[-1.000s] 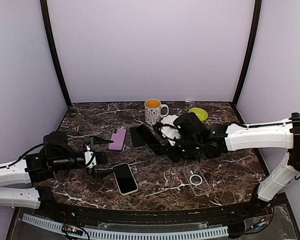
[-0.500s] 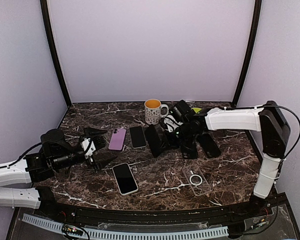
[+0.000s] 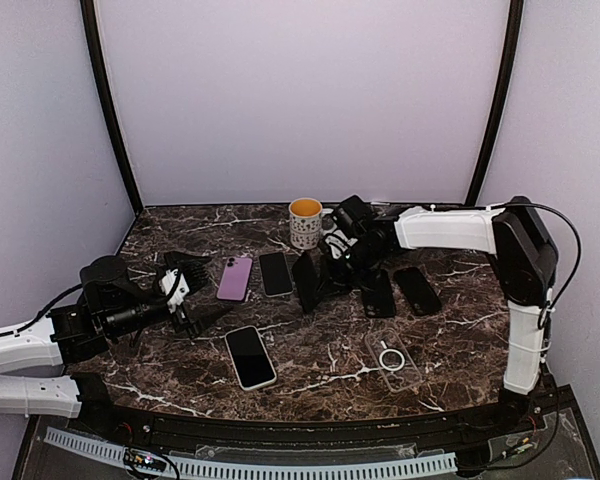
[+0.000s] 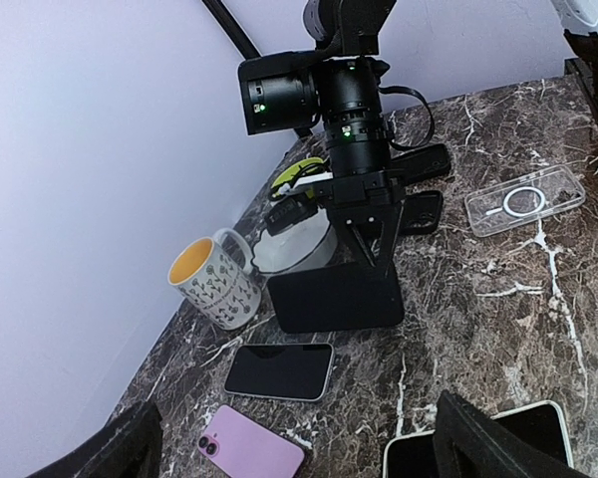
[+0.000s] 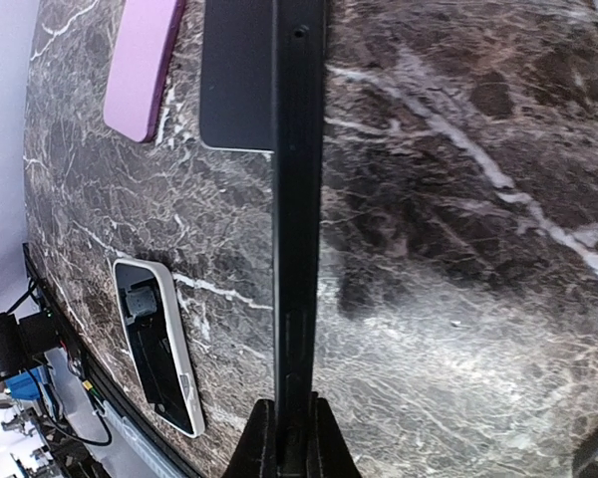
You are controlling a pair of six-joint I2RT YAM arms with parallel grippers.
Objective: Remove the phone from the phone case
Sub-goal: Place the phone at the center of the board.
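My right gripper is shut on a black phone-sized slab and holds it on edge, its lower edge at the marble table near the middle. In the right wrist view the slab shows edge-on between the shut fingers. I cannot tell whether it is a phone in a case or a case alone. The left wrist view shows the slab face-on under the right gripper. My left gripper is open and empty at the left, apart from the slab.
A purple phone and a dark phone lie left of the slab. A white-rimmed phone lies near the front. A clear case lies front right. Two black cases lie right of the slab. A mug stands behind.
My right arm has folded back toward the far side, lowering the slab and uncovering the two black cases. My left gripper has drawn back from the white-rimmed phone, toward the far left.
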